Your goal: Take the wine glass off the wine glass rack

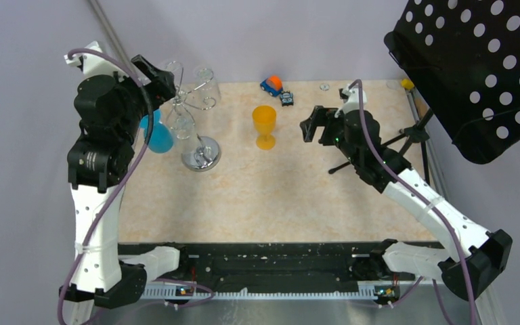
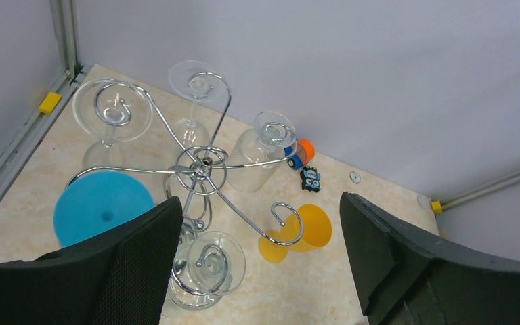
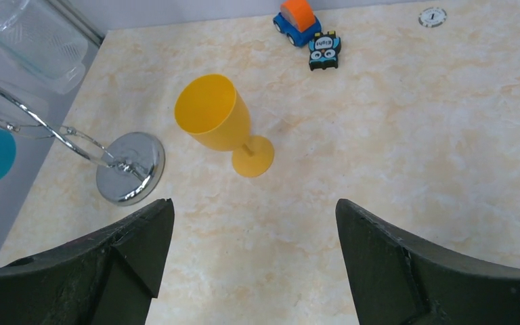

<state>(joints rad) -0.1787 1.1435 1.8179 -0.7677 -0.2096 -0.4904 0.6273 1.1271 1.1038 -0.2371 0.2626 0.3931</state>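
Two arms seen from above: the left gripper (image 1: pixel 157 76) hangs just left of the wine glass rack (image 1: pixel 201 154) at the table's far left, with clear wine glasses (image 1: pixel 204 81) hung from its hooks. The right gripper (image 1: pixel 313 124) sits well to the right, beyond an orange glass (image 1: pixel 265 124). From the left wrist we look down on the rack's hub, just ahead of the spread jaws. From the right wrist, jaws likewise apart, we find the rack's base at far left.

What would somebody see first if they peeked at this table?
The shiny wine glass rack at the far left of the table, with clear glasses hanging upside down from its curly arms. Then the yellow goblet standing alone in the middle, mouth up.
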